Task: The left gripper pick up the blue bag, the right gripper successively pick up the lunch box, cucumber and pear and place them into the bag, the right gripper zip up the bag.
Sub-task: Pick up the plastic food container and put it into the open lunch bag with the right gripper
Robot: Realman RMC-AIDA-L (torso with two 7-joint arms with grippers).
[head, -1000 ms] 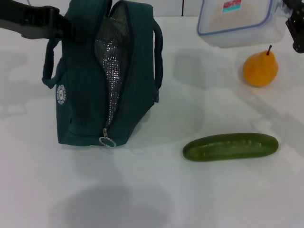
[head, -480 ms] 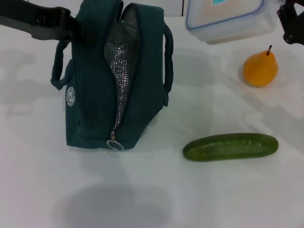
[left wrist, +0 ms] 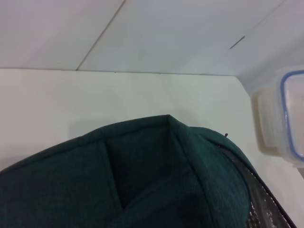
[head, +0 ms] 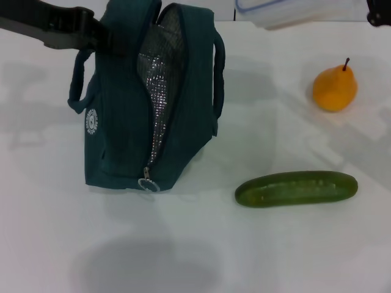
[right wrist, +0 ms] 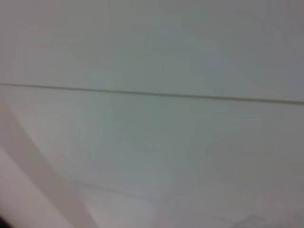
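Note:
The blue bag (head: 128, 122) stands upright on the white table, its zip open and the silver lining showing. My left gripper (head: 98, 38) reaches in from the left and is shut on the bag's top by the handle. The bag's top also shows in the left wrist view (left wrist: 142, 180). The clear lunch box (head: 293, 11) with its blue-rimmed lid hangs in the air at the view's top edge, to the right of the bag's opening; it also shows in the left wrist view (left wrist: 285, 118). My right gripper (head: 379, 15) holds it, only a black corner showing. The pear (head: 334, 88) and the cucumber (head: 296, 188) lie on the table.
The zip pull (head: 147, 183) hangs at the bag's lower front. The second handle (head: 218, 67) sits on the bag's right side. The right wrist view shows only a pale wall.
The lunch box has risen and moved left toward the bag, now mostly past the top edge. The bag shifted slightly right and then stayed. Pear and cucumber have not moved.

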